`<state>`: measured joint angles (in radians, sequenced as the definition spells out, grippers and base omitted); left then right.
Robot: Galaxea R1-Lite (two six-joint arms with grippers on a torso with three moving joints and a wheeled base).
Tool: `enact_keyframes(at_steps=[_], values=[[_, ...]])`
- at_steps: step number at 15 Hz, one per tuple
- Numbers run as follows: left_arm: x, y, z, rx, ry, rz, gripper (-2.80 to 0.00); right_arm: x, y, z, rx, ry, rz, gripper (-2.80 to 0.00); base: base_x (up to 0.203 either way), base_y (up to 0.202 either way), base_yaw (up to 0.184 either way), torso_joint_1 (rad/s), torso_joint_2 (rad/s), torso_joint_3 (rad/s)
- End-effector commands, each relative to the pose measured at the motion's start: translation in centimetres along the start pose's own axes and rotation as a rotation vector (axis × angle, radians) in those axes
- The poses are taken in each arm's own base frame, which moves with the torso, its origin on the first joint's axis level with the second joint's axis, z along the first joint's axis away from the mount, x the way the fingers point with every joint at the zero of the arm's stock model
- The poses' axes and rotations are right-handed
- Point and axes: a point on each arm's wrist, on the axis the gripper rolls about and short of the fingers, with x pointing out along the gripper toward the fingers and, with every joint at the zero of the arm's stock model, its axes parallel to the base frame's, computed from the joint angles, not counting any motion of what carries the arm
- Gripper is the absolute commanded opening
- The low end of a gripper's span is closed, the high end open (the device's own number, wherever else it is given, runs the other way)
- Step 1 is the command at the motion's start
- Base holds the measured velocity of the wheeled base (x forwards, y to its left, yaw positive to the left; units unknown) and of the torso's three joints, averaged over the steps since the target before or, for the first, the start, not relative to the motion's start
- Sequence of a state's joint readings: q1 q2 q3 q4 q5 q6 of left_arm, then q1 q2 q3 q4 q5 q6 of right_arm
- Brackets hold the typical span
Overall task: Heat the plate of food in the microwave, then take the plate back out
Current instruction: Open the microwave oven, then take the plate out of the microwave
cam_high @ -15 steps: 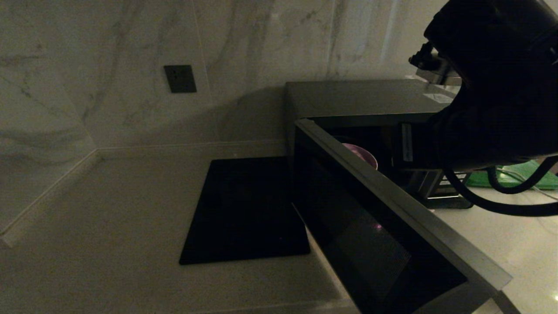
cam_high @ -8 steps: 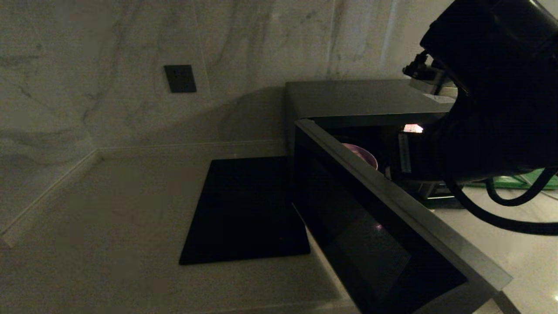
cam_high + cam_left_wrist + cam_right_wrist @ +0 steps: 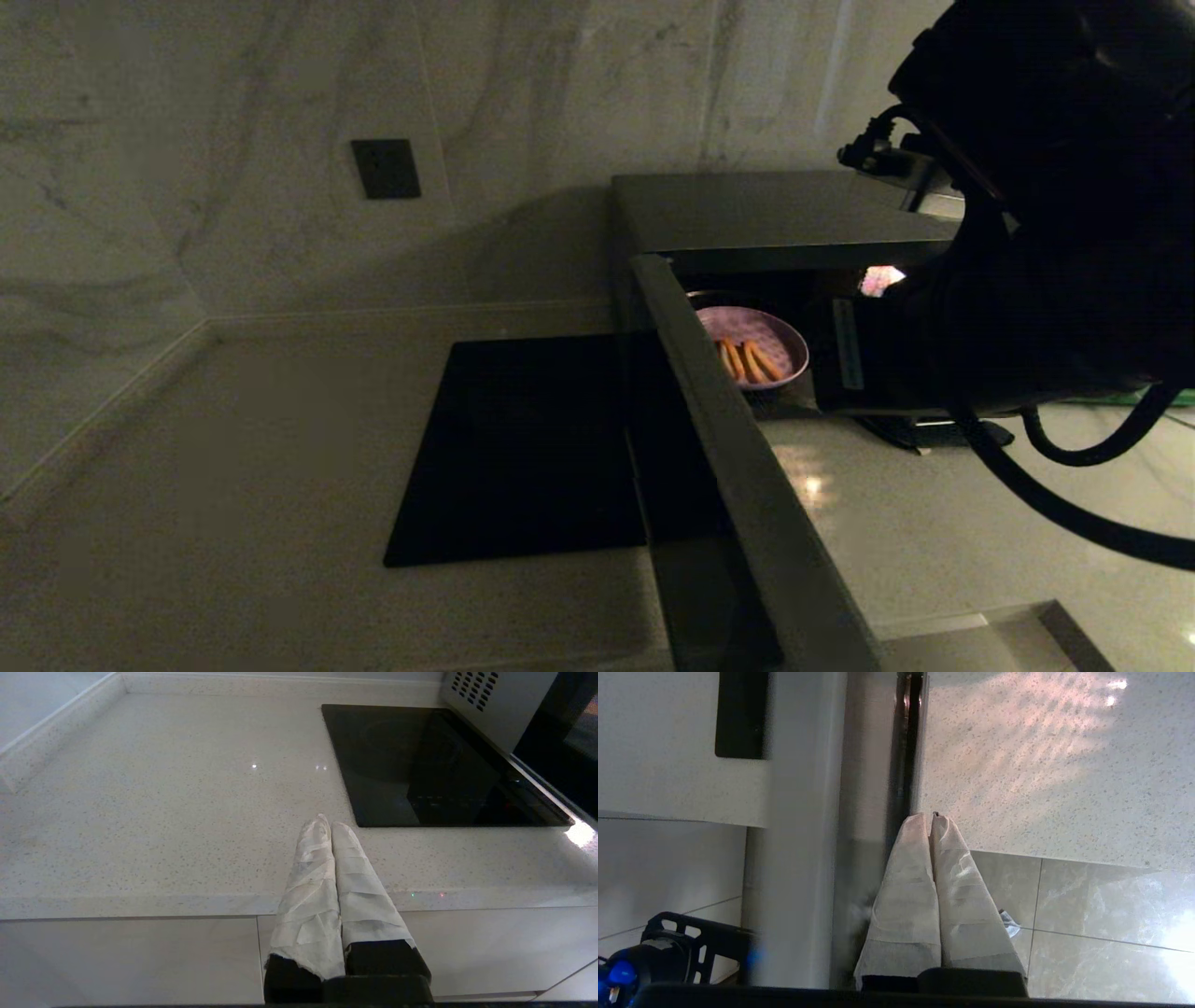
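Pale lilac plate of food (image 3: pixel 752 347), likely light, rigid and slick, sits inside the open microwave (image 3: pixel 775 217), so you take it by the raised rim; right claw (image 3: pixel 932 817) pressed together beside the door edge, left claw (image 3: pixel 325 824) together over the tabletop (image 3: pixel 163 802); no legible writing.

Lilac plate of food (image 3: pixel 752 345) with yellow sticks inside silver-grey microwave (image 3: pixel 775 219), door wide open

Head view: high, looking down across the pale speckled stone worktop (image 3: pixel 233 448) toward the marble back wall.
Left wrist view: low, near the worktop's front edge.
Shared: flat black glass cooktop (image 3: pixel 523 448) (image 3: pixel 434 765).
Right wrist view: close, facing down past the front edge.
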<state>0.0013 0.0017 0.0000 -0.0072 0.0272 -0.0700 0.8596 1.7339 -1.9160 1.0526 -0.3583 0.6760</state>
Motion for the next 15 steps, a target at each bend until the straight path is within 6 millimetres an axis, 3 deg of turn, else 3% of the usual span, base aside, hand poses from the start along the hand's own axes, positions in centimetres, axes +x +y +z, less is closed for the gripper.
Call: enact_keyframes(at_steps=[1, 15], values=[[0.0, 0.0, 0.0, -0.001, -0.001, 0.001, -2.80, 0.2, 0.1, -0.1, 0.017, 0.007, -0.008, -2.80, 0.000, 0.000, 0.000, 0.000, 0.00, 0.000], [0.0, 0.0, 0.0, -0.001, -0.001, 0.001, -2.80, 1.4, 2.1, -0.9, -0.012, 0.076, 0.046, -2.80, 0.000, 0.000, 0.000, 0.000, 0.00, 0.000]])
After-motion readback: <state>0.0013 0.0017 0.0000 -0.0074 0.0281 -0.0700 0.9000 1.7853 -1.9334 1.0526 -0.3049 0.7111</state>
